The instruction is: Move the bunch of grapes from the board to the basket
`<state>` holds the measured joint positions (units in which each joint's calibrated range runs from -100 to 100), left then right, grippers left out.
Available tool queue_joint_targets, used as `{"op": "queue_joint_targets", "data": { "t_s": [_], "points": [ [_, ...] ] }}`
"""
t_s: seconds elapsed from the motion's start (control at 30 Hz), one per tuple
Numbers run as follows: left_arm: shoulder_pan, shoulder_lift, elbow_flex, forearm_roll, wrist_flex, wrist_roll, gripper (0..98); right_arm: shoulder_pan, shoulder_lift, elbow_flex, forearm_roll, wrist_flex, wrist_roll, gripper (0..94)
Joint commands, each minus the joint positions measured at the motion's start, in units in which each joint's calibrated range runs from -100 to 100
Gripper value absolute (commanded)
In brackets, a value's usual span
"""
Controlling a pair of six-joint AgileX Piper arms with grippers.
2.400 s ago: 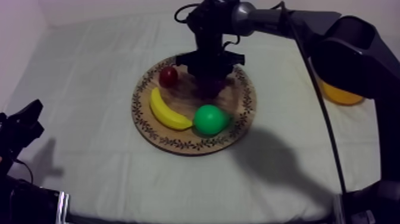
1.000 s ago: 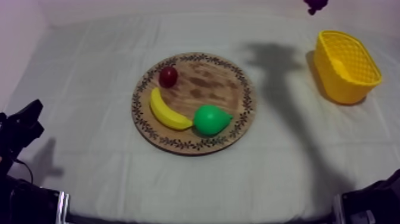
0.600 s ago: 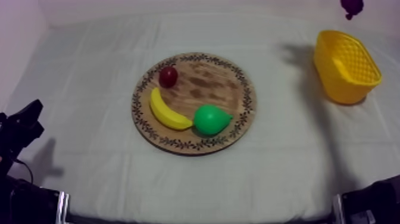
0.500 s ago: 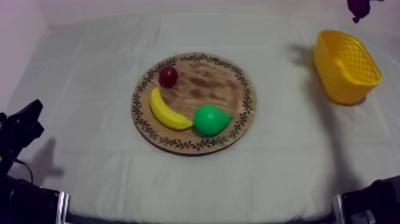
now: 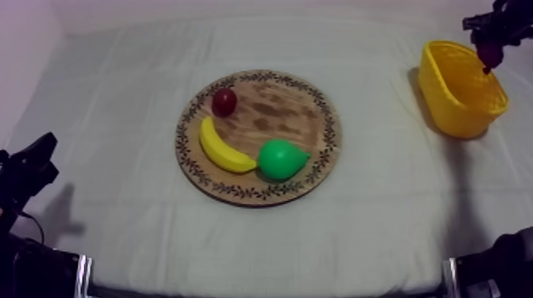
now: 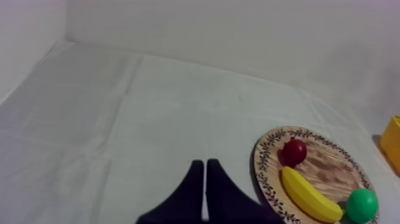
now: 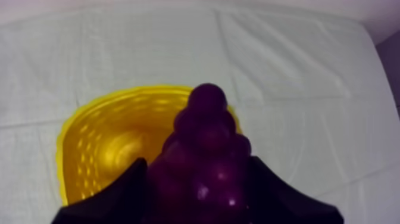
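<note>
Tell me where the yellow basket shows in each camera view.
Top view: yellow basket at the table's far right, beneath the bunch of grapes in the right tool.
Left wrist view: the basket is a yellow sliver beyond the wooden board.
Right wrist view: the basket lies open beneath the held grapes.
Shared landmark: the grey-white cloth.

The bunch of grapes (image 7: 205,152), dark purple and glossy, hangs narrow end down in the jaws of the right gripper (image 5: 489,49). It is over the open yellow basket (image 5: 446,103) at the counter's right side, well apart from the round wooden board (image 5: 279,112).
</note>
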<state>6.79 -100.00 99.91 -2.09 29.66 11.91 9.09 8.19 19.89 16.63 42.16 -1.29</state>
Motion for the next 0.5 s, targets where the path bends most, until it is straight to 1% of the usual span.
{"op": "queue_joint_targets", "data": {
  "t_s": [0.0,0.17,0.27,0.4,0.47],
  "points": [
    [0.0,0.0,0.0,0.01,0.0,0.0,0.1,0.0,1.4,1.2,-0.2,-0.7,-0.1,23.4],
    [0.0,0.0,0.0,0.01,0.0,0.0,0.1,-0.3,5.1,2.2,-0.1,-2.3,-0.7,24.0],
    [0.0,0.0,0.0,0.01,0.0,0.0,0.1,-0.5,7.4,2.4,0.5,-2.9,-1.3,27.2],
    [0.0,0.0,0.0,0.01,0.0,0.0,0.1,-1.0,9.9,3.0,1.9,-3.8,-2.4,36.3],
    [0.0,0.0,0.0,0.01,0.0,0.0,0.1,-1.3,10.9,3.2,2.4,-4.3,-2.8,44.9]
  ]
}}
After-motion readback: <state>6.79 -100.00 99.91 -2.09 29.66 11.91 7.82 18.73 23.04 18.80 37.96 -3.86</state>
